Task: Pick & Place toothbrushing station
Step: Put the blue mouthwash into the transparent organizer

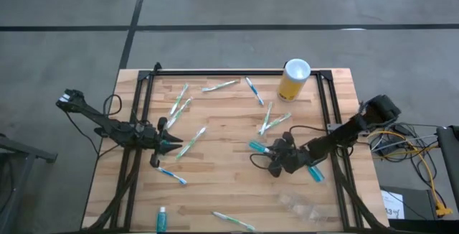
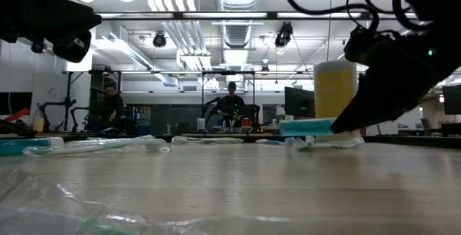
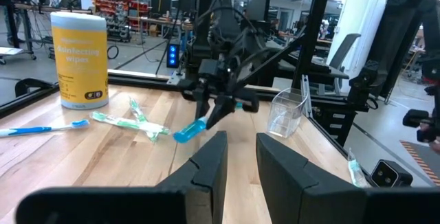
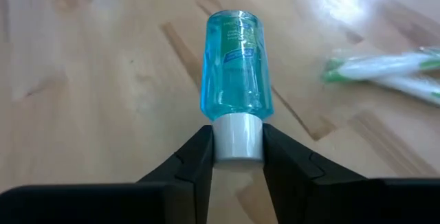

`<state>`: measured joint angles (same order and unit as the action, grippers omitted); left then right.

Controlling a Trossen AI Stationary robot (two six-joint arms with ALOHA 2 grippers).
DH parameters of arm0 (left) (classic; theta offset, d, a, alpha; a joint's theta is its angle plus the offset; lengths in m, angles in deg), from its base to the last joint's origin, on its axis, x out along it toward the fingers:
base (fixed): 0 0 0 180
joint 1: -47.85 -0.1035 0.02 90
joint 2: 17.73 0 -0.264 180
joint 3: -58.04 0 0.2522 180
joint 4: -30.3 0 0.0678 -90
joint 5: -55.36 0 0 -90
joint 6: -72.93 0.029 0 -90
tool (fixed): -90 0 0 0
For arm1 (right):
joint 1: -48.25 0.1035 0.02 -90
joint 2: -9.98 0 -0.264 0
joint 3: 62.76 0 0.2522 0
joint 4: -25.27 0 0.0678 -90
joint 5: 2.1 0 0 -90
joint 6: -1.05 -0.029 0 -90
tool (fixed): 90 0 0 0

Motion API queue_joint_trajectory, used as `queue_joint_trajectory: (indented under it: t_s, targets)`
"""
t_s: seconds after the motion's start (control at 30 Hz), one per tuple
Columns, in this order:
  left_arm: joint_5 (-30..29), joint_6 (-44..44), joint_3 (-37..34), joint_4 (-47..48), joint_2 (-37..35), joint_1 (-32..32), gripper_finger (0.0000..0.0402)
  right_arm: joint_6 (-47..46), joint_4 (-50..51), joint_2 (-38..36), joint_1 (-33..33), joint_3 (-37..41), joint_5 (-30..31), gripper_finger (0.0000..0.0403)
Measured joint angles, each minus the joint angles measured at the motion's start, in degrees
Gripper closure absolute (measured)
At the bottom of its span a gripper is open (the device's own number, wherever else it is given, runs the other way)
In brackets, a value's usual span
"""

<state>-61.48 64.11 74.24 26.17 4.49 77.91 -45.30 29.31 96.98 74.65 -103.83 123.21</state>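
Your right gripper (image 1: 267, 150) sits right of counter (image 1: 229, 191) centre, clamped on tube (image 1: 257, 146) cap. Wipes canister (image 1: 293, 80) stands behind it, near far edge. Clear cup (image 1: 297, 202) lies nearer front edge. Left gripper (image 1: 170, 144) hovers left of centre, toothbrushes (image 1: 191, 142) scattered around it.

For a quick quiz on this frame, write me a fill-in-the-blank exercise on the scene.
1. The right gripper grips the teal tube by its white ____.
2. The tube points away from the fingers and its cap is ____ them.
3. The yellow cylinder stands near the table's ____ edge in the high view.
4. The left gripper waits on the table's ____ side.

Missing words: cap; between; far; left
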Motion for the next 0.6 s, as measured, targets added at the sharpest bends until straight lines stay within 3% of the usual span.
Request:
queue_joint_trajectory:
  t_s: [0.4, 0.6]
  targets:
    - [0.0, 0.0, 0.0, 0.5, 0.0, 0.0, 0.0319, -3.6, 38.2, -16.0, -0.8, -13.8, -5.3, 0.0302]
    - [0.0, 0.0, 0.0, 0.9, 0.0, 0.0, 0.0319, -12.3, 58.0, -19.2, -0.8, -24.2, -11.0, 0.0302]
